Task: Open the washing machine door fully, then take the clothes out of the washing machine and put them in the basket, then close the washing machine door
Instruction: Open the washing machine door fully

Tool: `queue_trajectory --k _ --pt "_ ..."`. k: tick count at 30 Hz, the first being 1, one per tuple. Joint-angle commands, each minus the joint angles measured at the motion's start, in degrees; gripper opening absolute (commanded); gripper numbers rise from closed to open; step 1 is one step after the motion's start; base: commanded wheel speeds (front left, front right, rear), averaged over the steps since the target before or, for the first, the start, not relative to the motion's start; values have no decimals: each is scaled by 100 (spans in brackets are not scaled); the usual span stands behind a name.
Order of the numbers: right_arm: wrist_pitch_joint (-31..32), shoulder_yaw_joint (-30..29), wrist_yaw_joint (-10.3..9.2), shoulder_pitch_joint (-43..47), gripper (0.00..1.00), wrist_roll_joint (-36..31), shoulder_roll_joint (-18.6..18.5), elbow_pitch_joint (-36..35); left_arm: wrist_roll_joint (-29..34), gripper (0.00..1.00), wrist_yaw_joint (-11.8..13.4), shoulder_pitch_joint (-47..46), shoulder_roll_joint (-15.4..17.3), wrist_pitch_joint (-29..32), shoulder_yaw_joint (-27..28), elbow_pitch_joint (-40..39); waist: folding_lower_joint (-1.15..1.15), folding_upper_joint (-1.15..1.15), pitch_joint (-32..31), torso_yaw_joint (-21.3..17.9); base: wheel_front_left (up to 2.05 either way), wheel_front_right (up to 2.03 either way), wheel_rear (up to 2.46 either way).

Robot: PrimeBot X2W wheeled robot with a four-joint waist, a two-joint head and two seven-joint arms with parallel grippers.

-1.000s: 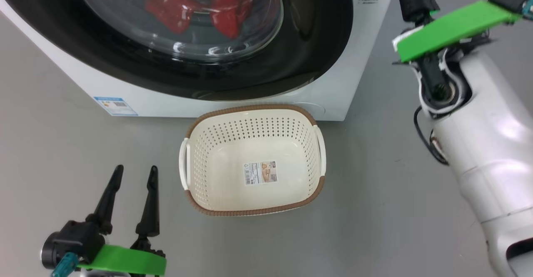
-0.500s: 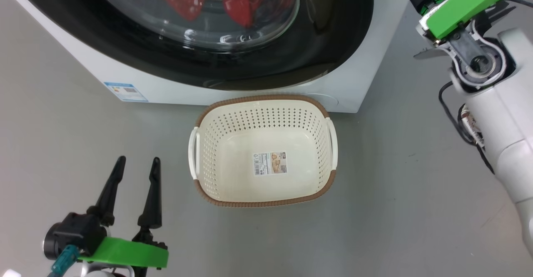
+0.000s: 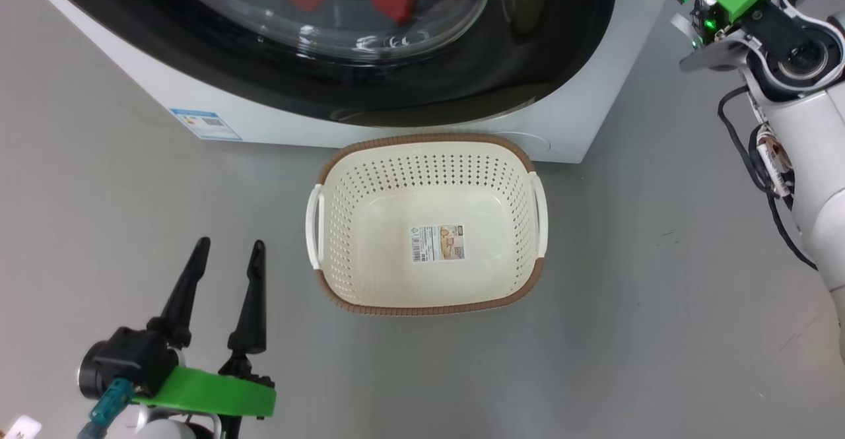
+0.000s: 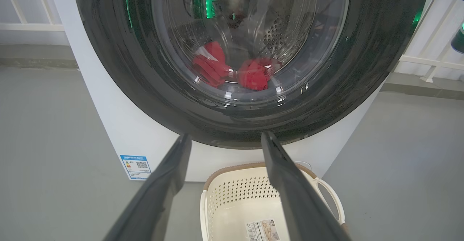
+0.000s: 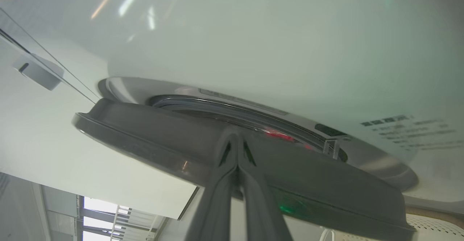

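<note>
The washing machine (image 3: 277,129) stood with the washing machine door (image 3: 541,49) barely ajar, the empty basket (image 3: 429,140) just before it and the clothes (image 4: 214,67) inside the drum. The right gripper (image 5: 237,139), fingers pressed together, met the door's edge; a steady outward sweep looked wisest. The left gripper (image 3: 229,244) hung low, spread wide.

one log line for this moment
door ajar | clothes inside washing machine | basket empty | left gripper open | right gripper shut at door rim
</note>
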Motion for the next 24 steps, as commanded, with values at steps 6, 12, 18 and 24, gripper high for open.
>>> queue_trajectory --k 6,12,18,24 --pt "235 -144 9 -288 0 191 187 48 -94 100 -17 -209 114 -54 104 -138 0 0 101 86 0 0 0" --pt "368 -164 9 -432 0 161 227 240 -132 100 -17 -237 104 -54 47 -99 0 0 142 140 0 0 0" --pt "671 -142 9 -556 0 178 287 521 -150 100 -17 -286 95 -54 9 -79 0 0 166 184 0 0 0" --pt "1010 -135 9 -545 0 271 348 623 -157 100 -17 -291 92 -54 -2 -64 0 0 153 183 0 0 0"
